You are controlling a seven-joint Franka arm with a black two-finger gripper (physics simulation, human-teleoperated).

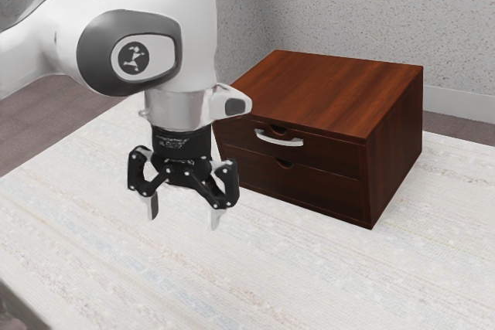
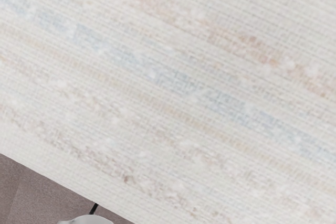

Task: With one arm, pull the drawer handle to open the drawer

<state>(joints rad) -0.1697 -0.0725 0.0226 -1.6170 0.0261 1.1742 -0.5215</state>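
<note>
A Franka arm (image 1: 116, 44) hangs its gripper (image 1: 184, 214) over the table (image 1: 309, 284), jaws spread wide and empty, fingertips pointing down and clear of the cloth-like surface. The wooden cabinet (image 1: 332, 90) stands near the table's far edge, its front turned toward the near edge and the exterior view's left. The pale handle (image 1: 278, 138) sits on the upper drawer (image 1: 325, 152), which looks flush with the cabinet front and so appears shut. A lower drawer (image 1: 309, 183) beneath it shows a small notch and no handle. The gripper is just beside the cabinet's front corner, lower than the handle and apart from it. The wrist view takes in the striped table (image 2: 168, 98) under the hand and a strip of brown floor (image 2: 31, 192) past the table's edge.

The step in hand appears to be the approach, with the pull not yet begun. To do it well, the hand likely needs to rise to the handle's height and tilt so the fingers face the drawer front, one above the bar and one below. The jaws should close only once the bar lies between the pads. The pull should then run straight out along the drawer's travel, away from the cabinet. An angled pull could bind the drawer or drag the cabinet across the table.
</note>
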